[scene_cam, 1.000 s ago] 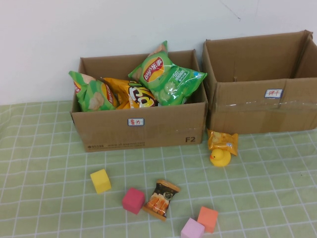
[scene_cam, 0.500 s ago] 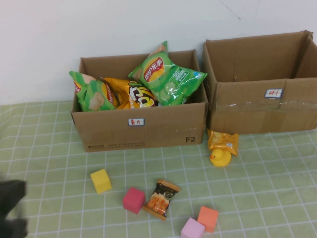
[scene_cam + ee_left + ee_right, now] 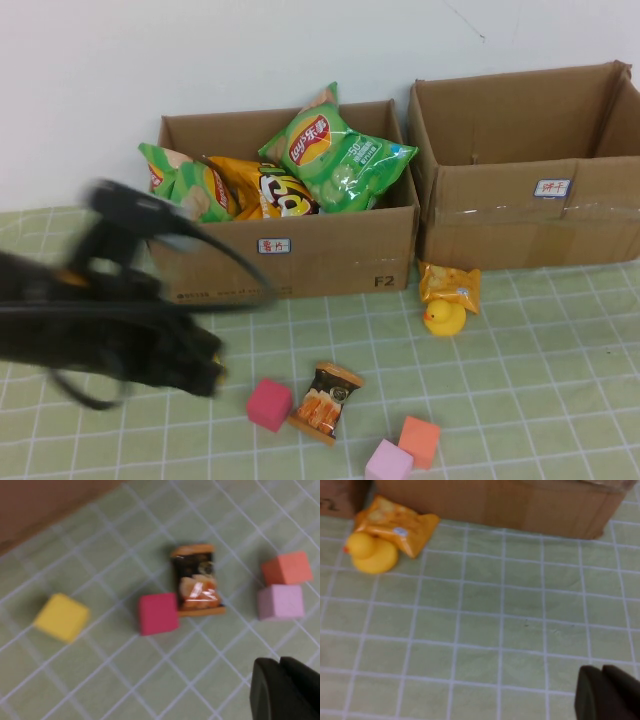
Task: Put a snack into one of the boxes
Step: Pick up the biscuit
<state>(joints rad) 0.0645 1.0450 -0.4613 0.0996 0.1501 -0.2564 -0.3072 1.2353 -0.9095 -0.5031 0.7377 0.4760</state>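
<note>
A small dark and orange snack packet (image 3: 326, 401) (image 3: 197, 580) lies on the green checked cloth in front of the left box (image 3: 330, 262), which holds several chip bags (image 3: 335, 155). A yellow snack packet (image 3: 450, 285) (image 3: 395, 524) lies at the foot of the right box (image 3: 500, 215), which looks empty. My left gripper (image 3: 203, 372) (image 3: 280, 667) is shut and holds nothing. It hovers left of the dark packet, its blurred arm reaching in from the left. My right gripper (image 3: 601, 672) is shut and empty over bare cloth, out of the high view.
A red cube (image 3: 269, 404) touches the dark packet's left side. Orange (image 3: 420, 440) and pink (image 3: 388, 462) cubes sit at the front. A yellow cube (image 3: 61, 617) is hidden under the left arm in the high view. A rubber duck (image 3: 445, 318) stands against the yellow packet.
The left arm has swung in fast from the table's left edge toward the middle and now covers the yellow cube. Snacks, cubes and boxes have not moved.
</note>
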